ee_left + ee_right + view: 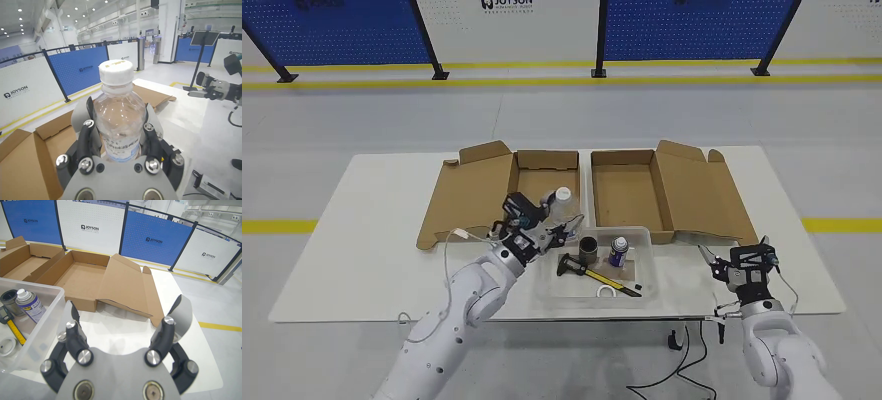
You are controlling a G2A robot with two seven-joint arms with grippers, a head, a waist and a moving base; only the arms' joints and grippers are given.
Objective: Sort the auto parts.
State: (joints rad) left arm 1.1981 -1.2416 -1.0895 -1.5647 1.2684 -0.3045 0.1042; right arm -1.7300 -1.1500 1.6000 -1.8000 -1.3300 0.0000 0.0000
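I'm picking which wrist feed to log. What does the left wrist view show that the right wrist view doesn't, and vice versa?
Left wrist view adds: the left gripper shut on a capped water bottle. Right wrist view adds: the clear bin holding a spray can and dark cylinder. Shared: the open right gripper, the cardboard box, the white table.

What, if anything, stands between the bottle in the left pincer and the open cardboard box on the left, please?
Nothing visible does. The left pincer holds the bottle over the near end of the left box, which lies open with bare cardboard inside and its lid folded out to the side.
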